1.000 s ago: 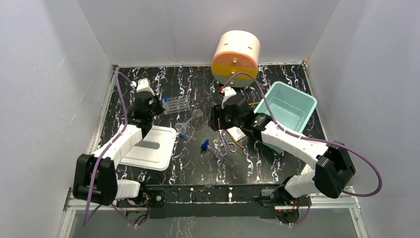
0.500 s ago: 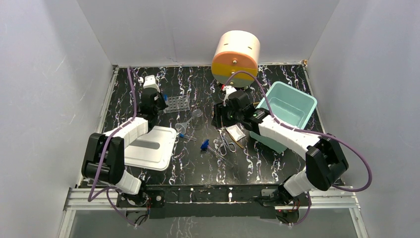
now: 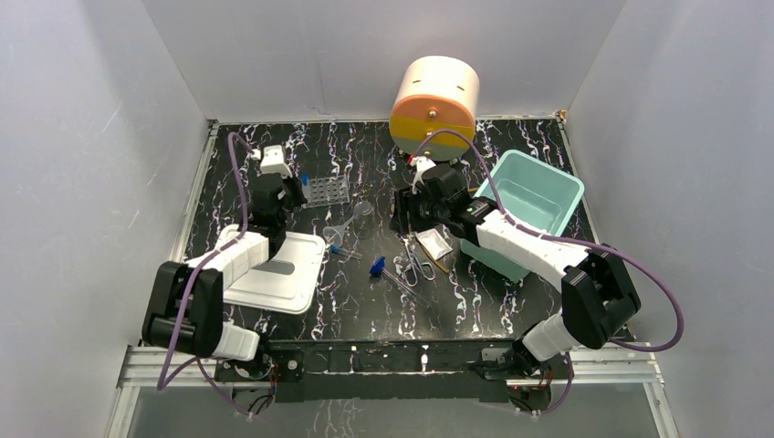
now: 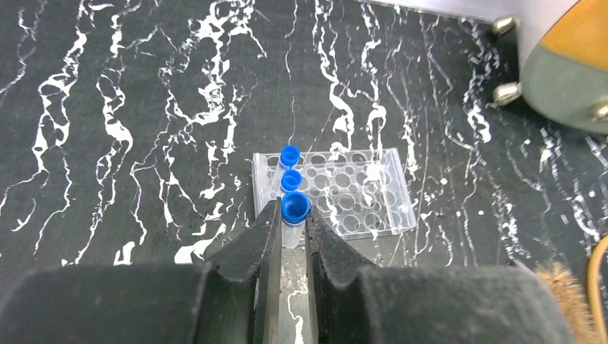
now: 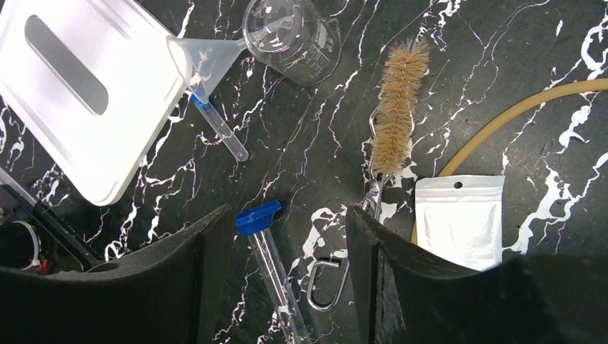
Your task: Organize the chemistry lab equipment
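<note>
My left gripper point(image 4: 291, 212) is shut on a blue-capped clear tube point(image 4: 295, 223), held upright at the near left edge of the clear grid rack point(image 4: 358, 195). Two more blue-capped tubes point(image 4: 290, 178) stand in the rack's left column. In the top view the left gripper point(image 3: 288, 192) is beside the rack point(image 3: 327, 191). My right gripper point(image 5: 290, 218) is open and empty above a lying blue-capped tube point(image 5: 267, 247) and the scissors' handle loop point(image 5: 326, 284). The brush point(image 5: 396, 107), small bag point(image 5: 459, 218), tan tubing point(image 5: 516, 111) and funnel point(image 5: 201, 61) lie around it.
A glass beaker point(image 5: 290, 36) lies by the funnel, with another thin tube point(image 5: 222, 132) below it. A white lid point(image 3: 278, 269) lies at the left. A teal bin point(image 3: 534, 205) stands at the right and the cream-and-orange drawer unit point(image 3: 435, 96) at the back.
The left arm's elbow swung right and partly back, while its gripper stayed by the rack. The right gripper drew back a little toward the drawer unit, uncovering the bag.
</note>
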Action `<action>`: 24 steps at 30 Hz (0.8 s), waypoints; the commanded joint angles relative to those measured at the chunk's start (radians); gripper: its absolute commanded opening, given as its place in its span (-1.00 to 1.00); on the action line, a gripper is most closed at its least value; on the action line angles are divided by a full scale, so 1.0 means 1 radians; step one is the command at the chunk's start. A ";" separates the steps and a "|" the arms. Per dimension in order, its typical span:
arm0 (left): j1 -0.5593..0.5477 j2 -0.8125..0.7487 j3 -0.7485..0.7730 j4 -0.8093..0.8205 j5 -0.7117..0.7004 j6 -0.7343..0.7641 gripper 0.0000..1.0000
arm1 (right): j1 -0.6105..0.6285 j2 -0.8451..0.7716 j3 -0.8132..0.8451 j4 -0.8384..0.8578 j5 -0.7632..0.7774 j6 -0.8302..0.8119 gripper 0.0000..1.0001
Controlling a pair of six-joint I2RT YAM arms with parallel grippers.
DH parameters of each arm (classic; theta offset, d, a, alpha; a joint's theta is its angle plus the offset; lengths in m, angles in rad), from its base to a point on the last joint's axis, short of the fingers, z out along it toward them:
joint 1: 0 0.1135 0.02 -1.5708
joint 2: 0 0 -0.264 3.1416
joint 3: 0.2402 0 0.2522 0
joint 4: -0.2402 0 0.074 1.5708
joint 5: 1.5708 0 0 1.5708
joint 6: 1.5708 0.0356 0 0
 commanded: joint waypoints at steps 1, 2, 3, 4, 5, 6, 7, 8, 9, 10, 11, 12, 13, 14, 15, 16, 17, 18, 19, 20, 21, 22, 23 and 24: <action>0.004 0.061 -0.006 0.143 0.018 0.091 -0.91 | -0.005 -0.022 0.028 0.010 -0.014 -0.002 0.32; 0.004 0.071 -0.008 0.156 0.020 0.103 -0.91 | -0.006 -0.026 0.026 0.009 -0.013 -0.001 0.32; 0.004 0.077 -0.011 0.170 0.022 0.114 -0.92 | -0.006 -0.031 0.023 0.009 -0.011 -0.001 0.32; 0.004 0.081 -0.014 0.180 0.024 0.121 -0.92 | -0.006 -0.034 0.021 0.009 -0.010 -0.001 0.32; 0.004 0.084 -0.015 0.186 0.026 0.131 -0.92 | -0.007 -0.037 0.018 0.009 -0.008 0.001 0.32; 0.004 0.085 -0.016 0.191 0.029 0.135 -0.92 | -0.008 -0.041 0.016 0.008 -0.006 0.001 0.32; 0.004 0.086 -0.017 0.195 0.031 0.137 -0.92 | -0.007 -0.044 0.015 0.007 -0.005 0.001 0.32; 0.004 0.086 -0.018 0.198 0.036 0.139 -0.92 | -0.007 -0.048 0.013 0.005 -0.003 0.001 0.32; 0.004 0.086 -0.021 0.202 0.046 0.140 -0.92 | -0.007 -0.049 0.012 0.003 -0.001 0.001 0.32; 0.004 0.086 -0.024 0.210 0.052 0.141 -0.91 | -0.008 -0.053 0.012 0.002 0.002 0.000 0.32; 0.004 0.088 -0.029 0.217 0.054 0.140 -0.91 | -0.007 -0.055 0.010 0.000 0.005 -0.002 0.32; 0.004 0.089 -0.033 0.225 0.057 0.143 -0.91 | -0.007 -0.056 0.009 -0.001 0.006 -0.003 0.32; 0.004 0.090 -0.038 0.234 0.058 0.145 -0.90 | -0.007 -0.056 0.008 -0.001 0.008 -0.005 0.32; 0.004 0.092 -0.044 0.244 0.059 0.147 -0.90 | -0.007 -0.056 0.010 -0.003 0.007 -0.005 0.32; 0.004 0.094 -0.049 0.250 0.057 0.150 -0.90 | -0.007 -0.055 0.012 -0.007 0.005 -0.007 0.32; 0.004 0.096 -0.053 0.258 0.055 0.154 -0.90 | -0.007 -0.054 0.017 -0.013 0.006 -0.009 0.32; 0.004 0.100 -0.059 0.270 0.056 0.161 -0.89 | -0.007 -0.054 0.020 -0.019 0.006 -0.012 0.32; 0.004 0.104 -0.063 0.283 0.056 0.170 -0.89 | -0.007 -0.055 0.023 -0.025 0.007 -0.015 0.32; 0.004 0.109 -0.065 0.294 0.060 0.180 -0.89 | -0.007 -0.055 0.025 -0.031 0.007 -0.018 0.32; 0.004 0.115 -0.064 0.300 0.061 0.191 -0.90 | -0.007 -0.055 0.027 -0.035 0.007 -0.021 0.32; 0.004 0.118 -0.062 0.303 0.062 0.199 -0.90 | -0.007 -0.056 0.029 -0.038 0.008 -0.023 0.32; 0.004 0.118 -0.064 0.309 0.059 0.203 -0.90 | -0.007 -0.056 0.030 -0.042 0.009 -0.023 0.32; 0.004 0.118 -0.065 0.314 0.058 0.204 -0.90 | -0.007 -0.056 0.030 -0.045 0.010 -0.025 0.32; 0.004 0.119 -0.065 0.315 0.061 0.204 -0.90 | -0.007 -0.058 0.030 -0.047 0.011 -0.025 0.32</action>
